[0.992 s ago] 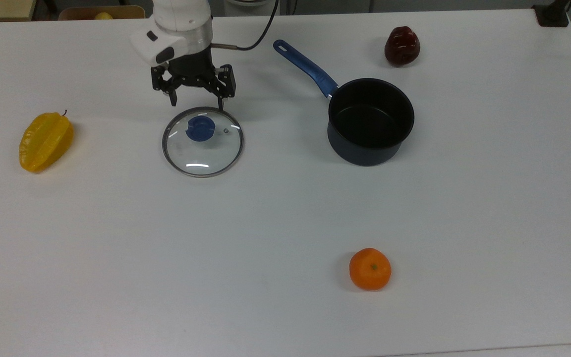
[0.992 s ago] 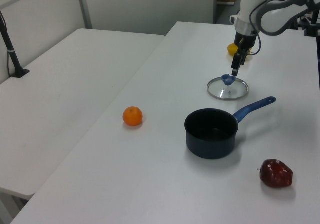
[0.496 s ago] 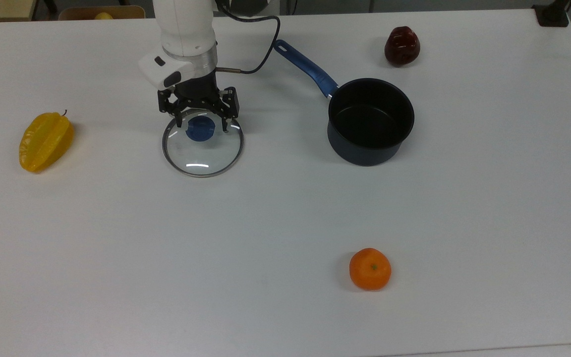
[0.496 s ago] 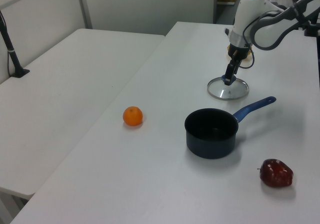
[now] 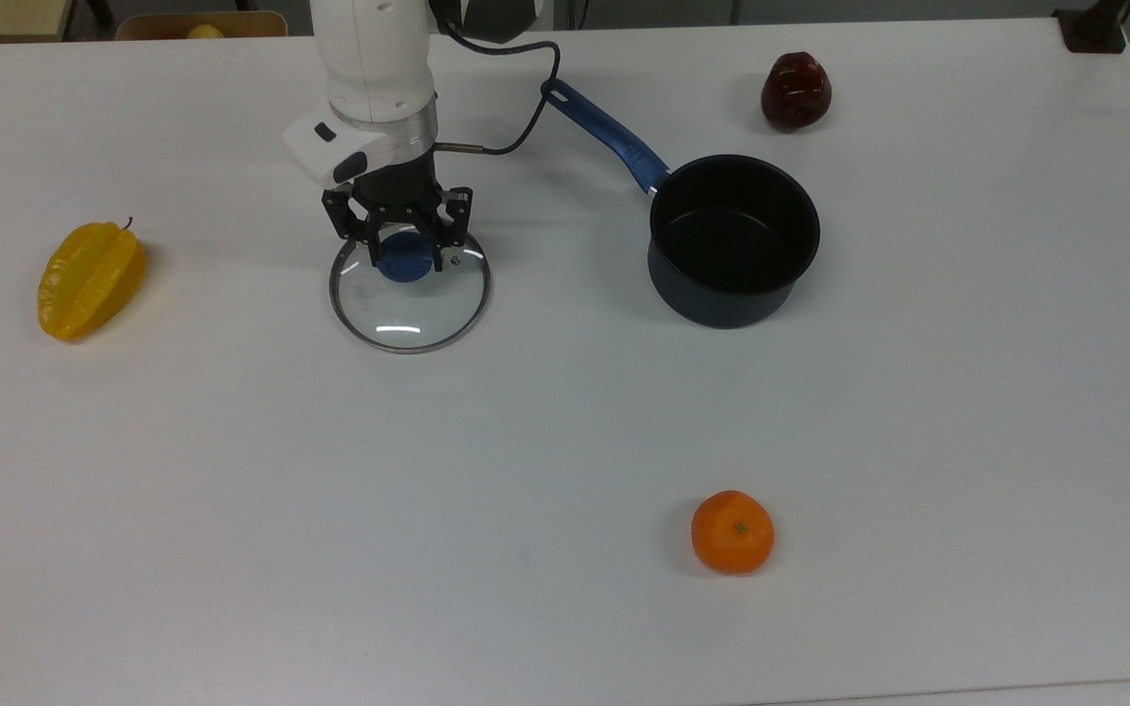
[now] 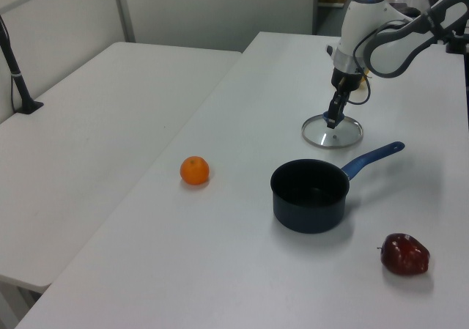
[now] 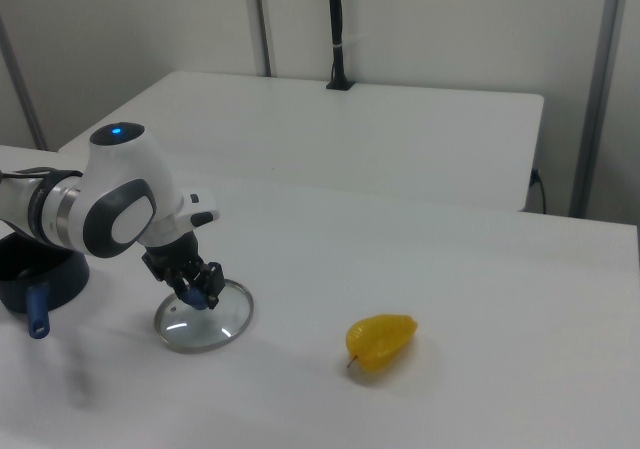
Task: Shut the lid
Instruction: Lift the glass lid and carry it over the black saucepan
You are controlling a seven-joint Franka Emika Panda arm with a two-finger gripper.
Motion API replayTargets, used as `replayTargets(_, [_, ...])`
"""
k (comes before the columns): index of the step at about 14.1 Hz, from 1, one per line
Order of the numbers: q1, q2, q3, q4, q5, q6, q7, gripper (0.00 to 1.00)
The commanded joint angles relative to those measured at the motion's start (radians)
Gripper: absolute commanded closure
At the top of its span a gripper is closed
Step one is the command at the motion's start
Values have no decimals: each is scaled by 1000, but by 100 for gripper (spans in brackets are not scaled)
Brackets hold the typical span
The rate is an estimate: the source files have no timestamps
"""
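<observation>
top view: high above, looking steeply down on the whole surface point(image 5: 565, 412) | left view: low, off the orange's point(image 6: 194, 171) end, facing along it | right view: closer, opposite side, past the starfruit point(image 7: 381, 341) | shared: lid point(image 5: 410, 289), pot point(image 5: 732, 240)

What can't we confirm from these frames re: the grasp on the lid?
- Contact: pincer fingers flank the blue knob in the top view; too small to tell whether they clamp it.
- Left view: the pincer covers the knob.
- Right view: whether the lid is off the table is unclear.
</observation>
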Motion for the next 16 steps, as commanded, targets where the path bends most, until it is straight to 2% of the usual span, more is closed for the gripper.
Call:
replayTargets(1, [7,1,-7,16,12,16,-13,52])
replayTargets(2, [5,-8,-5,16,12,7,-11,62])
replayTargets(3, [7,-14,-7,16,12,2,-8,66])
replayTargets(6, [22,-33,-7,20,12,-12,12,66])
replayTargets(9, [50,-42,-5,138,12,-183,36,66])
replayTargets(12, [111,-42,-5,244,4,-294,90,66])
replayTargets(14, [175,-42,-5,316,0,-366,115,66])
replayTargets(16, [252,-40,-5,350,0,-394,139,66])
